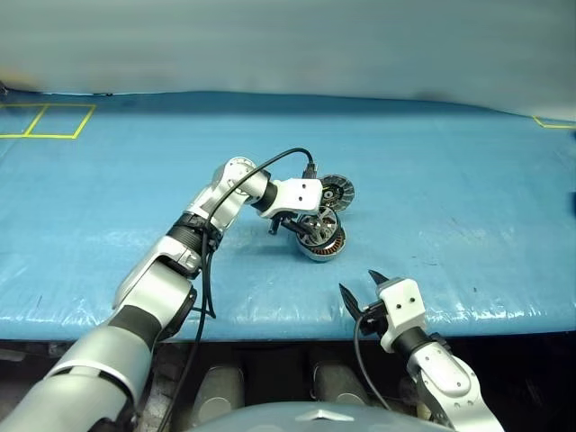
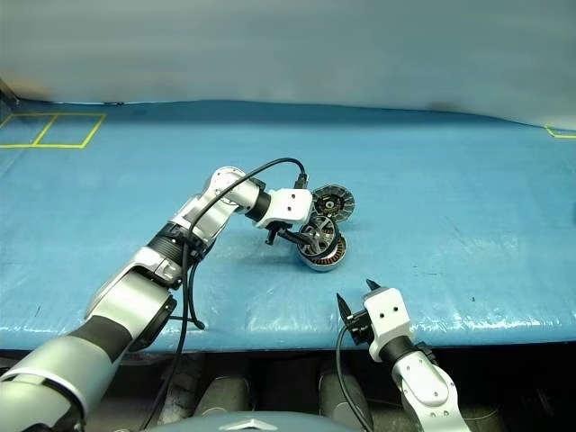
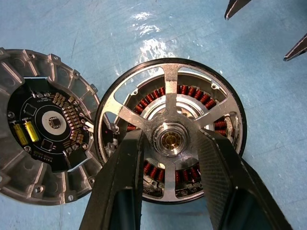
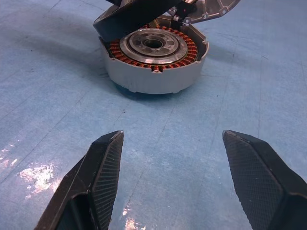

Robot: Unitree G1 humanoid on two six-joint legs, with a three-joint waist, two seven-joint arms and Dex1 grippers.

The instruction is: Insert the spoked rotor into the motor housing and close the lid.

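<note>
Spoked rotor (image 3: 170,139) gripped at hub by left gripper (image 3: 170,165), held tilted just above motor housing (image 4: 153,67) to line it up with the bore; lid (image 3: 45,127) swung open beside; right gripper (image 4: 168,177) spread, empty, waiting near
</note>
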